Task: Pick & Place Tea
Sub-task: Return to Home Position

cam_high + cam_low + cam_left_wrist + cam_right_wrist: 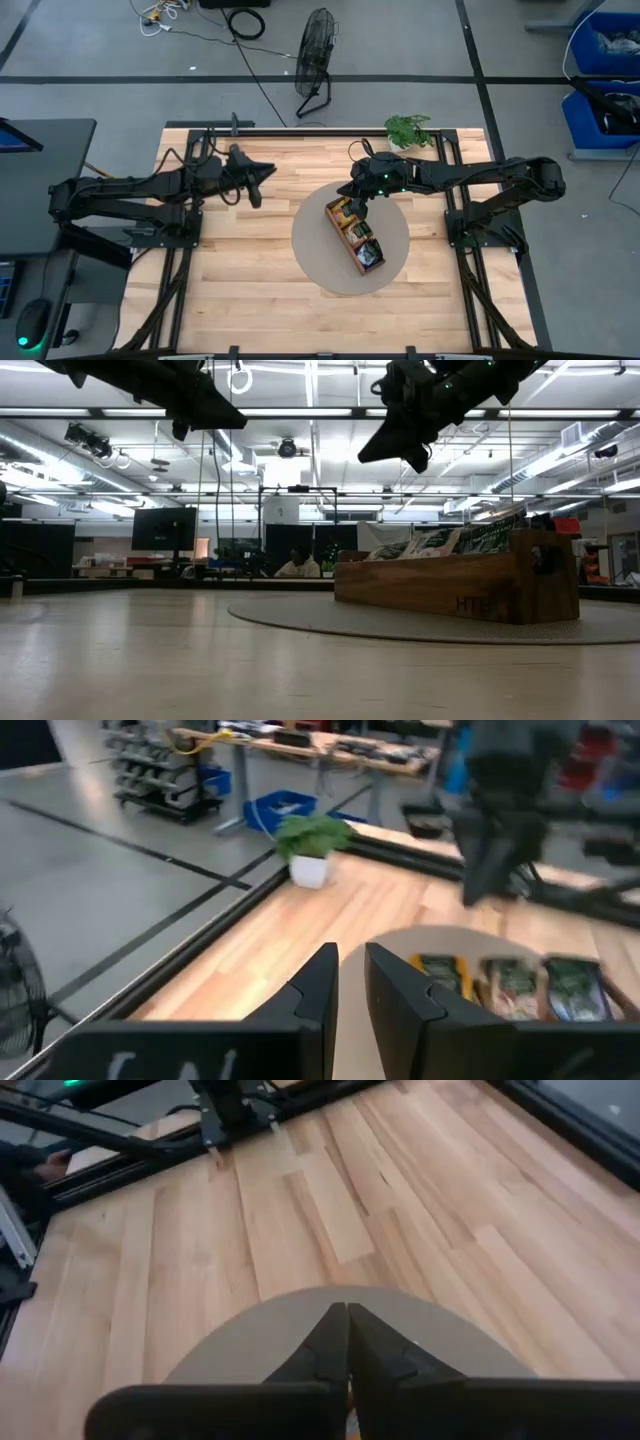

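Note:
The tea sachets stand on edge in the compartments of the brown wooden tray (pixel 354 236) (pixel 450 585): orange-yellow ones (pixel 343 212) (pixel 440 970) at its far end, dark ones (pixel 368 255) (pixel 570 985) at its near end. The tray rests on the round grey-beige mat (pixel 320 265). My right gripper (pixel 357 205) (pixel 415 460) (pixel 347 1315) hangs high over the tray's far end, shut, with nothing showing between the fingertips. My left gripper (pixel 258 190) (pixel 350 970) waits in the air to the left of the mat, open by a narrow gap.
A small potted plant (pixel 408 130) (pixel 310 845) stands at the table's far edge, behind the right arm. Bare wood lies left of and in front of the mat (pixel 300 615). A fan stands on the floor beyond the table.

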Available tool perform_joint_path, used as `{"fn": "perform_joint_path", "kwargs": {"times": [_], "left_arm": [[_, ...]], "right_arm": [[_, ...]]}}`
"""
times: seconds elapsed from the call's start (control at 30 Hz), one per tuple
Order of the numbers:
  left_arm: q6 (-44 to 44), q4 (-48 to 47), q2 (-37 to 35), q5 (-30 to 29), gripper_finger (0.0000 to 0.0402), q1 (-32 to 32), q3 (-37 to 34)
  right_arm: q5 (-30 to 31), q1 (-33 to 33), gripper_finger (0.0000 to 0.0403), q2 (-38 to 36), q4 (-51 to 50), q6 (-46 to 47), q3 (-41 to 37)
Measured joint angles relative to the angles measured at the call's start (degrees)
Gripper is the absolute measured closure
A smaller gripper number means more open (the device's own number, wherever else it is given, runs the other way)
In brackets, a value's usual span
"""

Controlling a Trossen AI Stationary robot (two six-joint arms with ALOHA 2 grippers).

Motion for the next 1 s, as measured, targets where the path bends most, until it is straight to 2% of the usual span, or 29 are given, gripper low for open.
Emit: {"fn": "perform_joint_path", "kwargs": {"times": [0.23,0.33,0.43,0.5,0.63,0.77,0.9,1.0], "left_arm": [[2.4,5.0,0.1,-1.1,0.0346,-4.8,-2.5],[1.2,17.0,-0.3,-1.3,0.0346,-6.6,-7.6],[2.8,28.3,-0.5,0.6,0.0346,-8.0,-13.6],[2.7,32.6,-0.8,1.0,0.0346,-8.7,-16.2],[0.3,33.4,-1.9,1.1,0.0346,-9.7,-19.3],[-1.6,33.8,-2.4,1.0,0.0346,-10.5,-21.6],[-3.5,34.1,-3.4,1.0,0.0346,-10.8,-22.7],[-2.7,34.2,-4.9,0.9,0.0346,-10.7,-22.6]], "right_arm": [[-1.0,1.0,0.0401,0.0,7.4,-1.4,0.0],[-2.1,1.9,0.0401,0.0,11.8,-2.8,-1.0],[-3.8,2.8,0.0402,-0.4,23.5,-0.3,-6.4],[-2.4,3.6,0.0402,-1.3,30.9,0.6,-11.1],[1.4,5.2,0.0402,-5.7,41.3,-0.7,-18.3],[4.2,5.3,0.0403,-11.0,41.3,-1.8,-25.7],[5.1,5.0,0.0403,-16.1,47.9,-2.2,-32.3],[7.0,4.9,0.0403,-19.3,47.8,-1.8,-36.7]]}}
